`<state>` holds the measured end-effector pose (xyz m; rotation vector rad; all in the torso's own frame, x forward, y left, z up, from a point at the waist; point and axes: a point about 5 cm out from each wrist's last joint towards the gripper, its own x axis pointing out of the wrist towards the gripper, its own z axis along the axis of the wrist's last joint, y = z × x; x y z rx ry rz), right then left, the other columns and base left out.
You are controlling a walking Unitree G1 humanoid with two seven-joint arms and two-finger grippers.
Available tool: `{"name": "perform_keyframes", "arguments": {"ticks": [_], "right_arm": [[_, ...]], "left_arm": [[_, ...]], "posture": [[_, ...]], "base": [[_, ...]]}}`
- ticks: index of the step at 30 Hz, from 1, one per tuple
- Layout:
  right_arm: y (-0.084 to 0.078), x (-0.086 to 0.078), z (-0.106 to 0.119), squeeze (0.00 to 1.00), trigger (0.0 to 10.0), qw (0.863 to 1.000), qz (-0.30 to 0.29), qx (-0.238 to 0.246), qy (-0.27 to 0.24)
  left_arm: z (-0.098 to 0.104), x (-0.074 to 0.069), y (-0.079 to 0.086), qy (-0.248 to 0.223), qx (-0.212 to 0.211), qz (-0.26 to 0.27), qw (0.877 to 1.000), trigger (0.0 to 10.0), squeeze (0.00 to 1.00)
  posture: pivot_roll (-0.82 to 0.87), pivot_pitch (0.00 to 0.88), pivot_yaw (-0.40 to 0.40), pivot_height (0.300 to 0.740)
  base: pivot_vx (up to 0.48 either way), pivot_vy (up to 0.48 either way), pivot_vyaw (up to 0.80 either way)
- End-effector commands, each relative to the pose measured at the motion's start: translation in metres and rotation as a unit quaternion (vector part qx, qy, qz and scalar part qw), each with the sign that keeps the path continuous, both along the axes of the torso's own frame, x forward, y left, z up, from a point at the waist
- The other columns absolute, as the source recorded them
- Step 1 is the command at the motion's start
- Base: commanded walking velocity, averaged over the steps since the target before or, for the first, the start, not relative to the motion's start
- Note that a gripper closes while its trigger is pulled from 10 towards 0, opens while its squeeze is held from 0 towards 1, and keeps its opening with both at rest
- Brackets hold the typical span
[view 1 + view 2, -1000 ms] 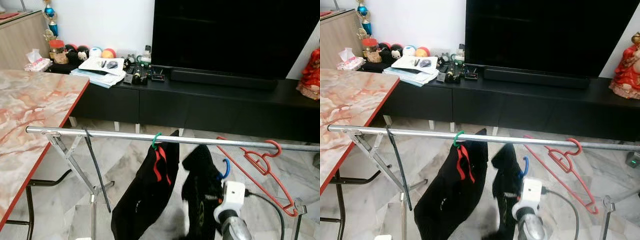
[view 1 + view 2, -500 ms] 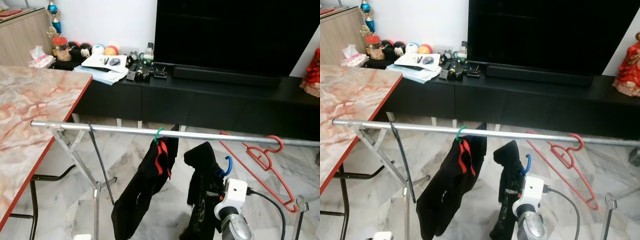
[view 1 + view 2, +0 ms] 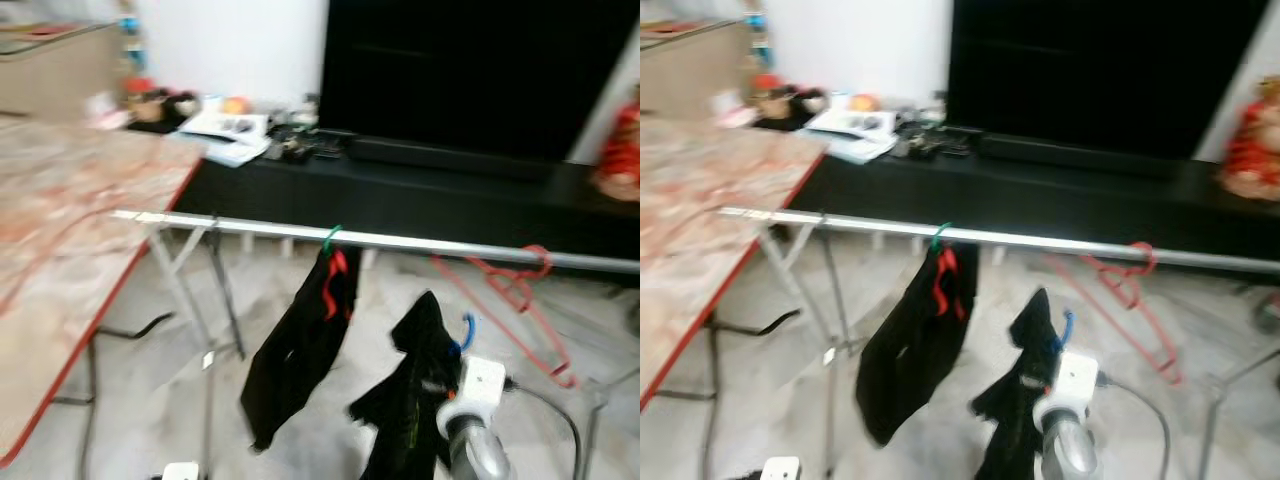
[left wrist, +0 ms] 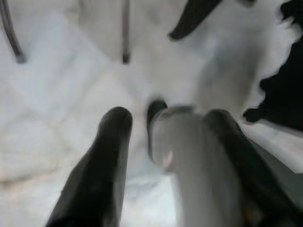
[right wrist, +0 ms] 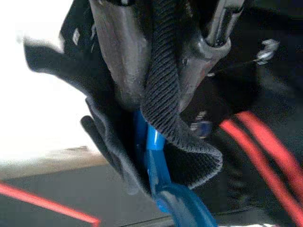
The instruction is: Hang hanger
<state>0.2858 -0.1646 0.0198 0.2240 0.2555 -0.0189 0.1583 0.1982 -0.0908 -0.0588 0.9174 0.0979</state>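
A silver rail [image 3: 420, 242] crosses the blurred head views. On it hang a green-hooked hanger [image 3: 330, 238] with a black garment [image 3: 300, 350] and an empty red hanger [image 3: 515, 290]. Below the rail, between those two, my right gripper [image 5: 158, 94] is shut on a blue hanger [image 5: 156, 161] that carries another black garment [image 3: 412, 385]; its blue hook [image 3: 466, 330] sits under the rail, not touching it. The garment's ribbed collar [image 5: 161, 61] lies between the fingers. My left gripper [image 4: 165, 146] hangs low over the floor, fingers apart.
A marble-patterned table [image 3: 70, 230] with a red edge stands on the left. Behind the rail are a long black TV cabinet [image 3: 420, 195] with a large TV [image 3: 470, 70]. The rack's folding legs [image 3: 190, 290] stand on the pale marble floor [image 3: 140, 400].
The whole picture has shifted and blurred, so the camera moved. My right gripper still holds the blue hanger below the rail, and its garment has swung a little.
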Motion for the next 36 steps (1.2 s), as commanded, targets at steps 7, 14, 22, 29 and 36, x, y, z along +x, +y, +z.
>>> {"name": "perform_keyframes", "arguments": {"ticks": [7,14,22,29,36], "right_arm": [[-0.003,0.007,0.010,0.00,10.0,1.000,-0.009,-0.001,-0.020],[-0.002,0.008,0.009,0.00,10.0,1.000,-0.008,-0.001,-0.014],[0.000,0.009,0.009,0.00,10.0,1.000,-0.004,0.003,-0.016],[0.003,0.011,0.009,0.00,10.0,1.000,0.004,-0.001,-0.012],[0.003,0.011,0.009,0.00,10.0,1.000,0.005,-0.002,-0.010]], "left_arm": [[-0.009,-0.022,-0.003,0.031,-0.001,0.000,1.000,10.0,0.00],[-0.006,-0.014,0.000,0.026,0.001,0.001,1.000,10.0,0.00],[0.004,0.013,0.004,0.011,0.005,0.001,1.000,10.0,0.00],[0.011,0.027,0.006,0.001,0.006,0.002,1.000,10.0,0.00],[0.014,0.031,0.010,-0.004,0.008,0.003,1.000,10.0,0.00]], "posture": [[0.07,0.000,-0.062,0.740],[0.07,0.000,-0.060,0.740],[0.07,0.000,-0.058,0.740],[0.08,0.000,-0.058,0.740],[0.08,0.000,-0.057,0.740]], "base": [[-0.266,0.000,0.00],[-0.264,0.000,0.00],[-0.263,0.000,0.00],[-0.257,0.000,0.00],[-0.253,0.000,0.00]]}}
